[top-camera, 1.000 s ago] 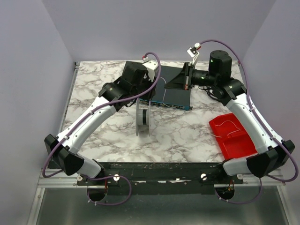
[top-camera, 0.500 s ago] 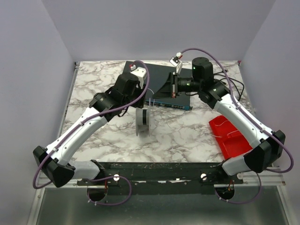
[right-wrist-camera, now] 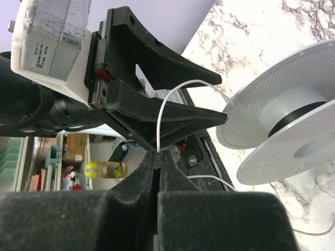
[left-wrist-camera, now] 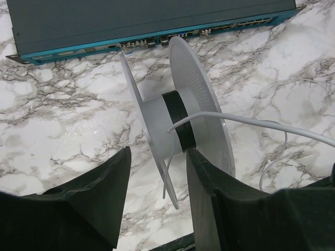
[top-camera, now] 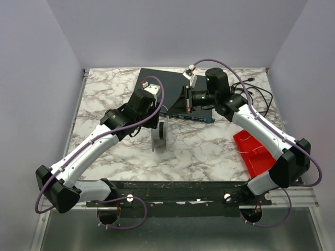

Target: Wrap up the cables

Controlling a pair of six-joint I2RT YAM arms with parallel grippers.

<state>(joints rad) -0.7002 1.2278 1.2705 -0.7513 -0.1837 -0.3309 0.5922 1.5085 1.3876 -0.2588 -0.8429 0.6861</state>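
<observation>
Table [top-camera: 209,151]: spool [top-camera: 158,135] upright.
Left gripper [left-wrist-camera: 158,154]: wider apart, straddling wire's end above spool.
Right gripper [right-wrist-camera: 158,152]: clamped on white wire [right-wrist-camera: 159,117], shifted left.

Even, soft overhead light, faint shadows, mild sheen on marble table [left-wrist-camera: 89,130]; right gripper [right-wrist-camera: 158,154] blurred up close

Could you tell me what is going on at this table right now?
Two robot arms are passing a thin white wire between them above a white spool standing on edge on the marble table, near a dark network switch. The right gripper is shut on the wire and holds it clear of the spool, the strand's loose end arching to the left gripper. The left gripper is open, its fingers either side of the wire's end. Hardly any wire shows on the hub yet.
</observation>
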